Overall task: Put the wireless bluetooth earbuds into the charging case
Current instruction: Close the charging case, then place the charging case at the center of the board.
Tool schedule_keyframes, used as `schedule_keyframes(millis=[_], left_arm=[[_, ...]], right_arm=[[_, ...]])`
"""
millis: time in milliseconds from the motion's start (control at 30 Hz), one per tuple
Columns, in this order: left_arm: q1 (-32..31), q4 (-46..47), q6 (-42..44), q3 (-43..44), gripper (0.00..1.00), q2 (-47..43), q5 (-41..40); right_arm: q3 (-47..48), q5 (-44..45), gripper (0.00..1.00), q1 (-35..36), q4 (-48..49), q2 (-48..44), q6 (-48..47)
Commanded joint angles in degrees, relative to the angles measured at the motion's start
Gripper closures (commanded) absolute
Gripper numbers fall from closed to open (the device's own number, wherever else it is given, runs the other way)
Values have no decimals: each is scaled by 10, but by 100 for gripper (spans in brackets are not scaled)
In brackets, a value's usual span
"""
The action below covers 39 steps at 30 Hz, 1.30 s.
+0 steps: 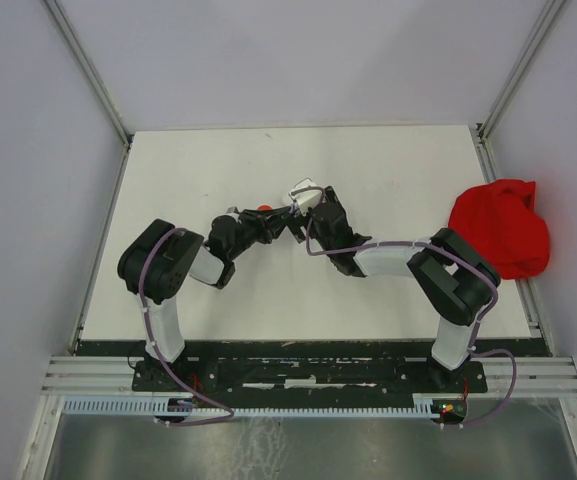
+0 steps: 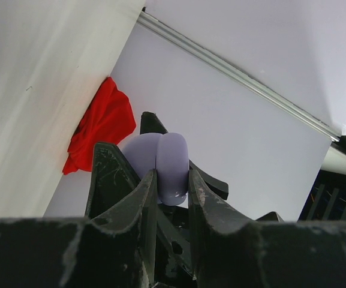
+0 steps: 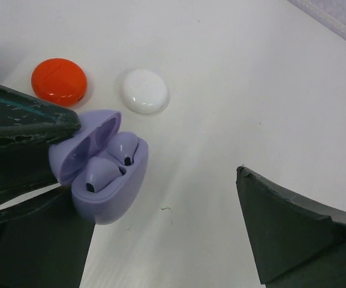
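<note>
Two little purple earbuds sit in the open purple charging case — smooth and round. The left gripper pinches the case. The right gripper is spread wide. A red disc lies at the case's 11 o'clock — a white disc at 1.

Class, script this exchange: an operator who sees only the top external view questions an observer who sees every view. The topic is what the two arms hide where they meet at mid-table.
Operator: From above I see mostly arms where they meet. Is the left one holding anything?
Observer: Yes, the left pincer is shut on a purple case with its lid open.
Operator: Is anything inside it?
Observer: Two purple earbuds sit side by side in the base.
</note>
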Motion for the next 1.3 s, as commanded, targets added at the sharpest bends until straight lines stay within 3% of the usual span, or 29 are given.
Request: schedule_keyframes(millis=[0, 333, 567, 833, 1267], left_arm=[[-1, 44, -16, -14, 97, -7, 4], [21, 42, 22, -27, 97, -2, 20], [36, -54, 179, 15, 97, -4, 42], [35, -157, 326, 39, 97, -24, -11], [32, -172, 386, 46, 97, 2, -41]], right_arm=[[-3, 45, 1, -15, 18, -28, -30], [-53, 71, 1, -43, -20, -102, -24], [-61, 69, 1, -48, -107, -161, 38], [-59, 62, 1, -54, -166, -209, 84], [-43, -4, 1, -74, -222, -223, 148]])
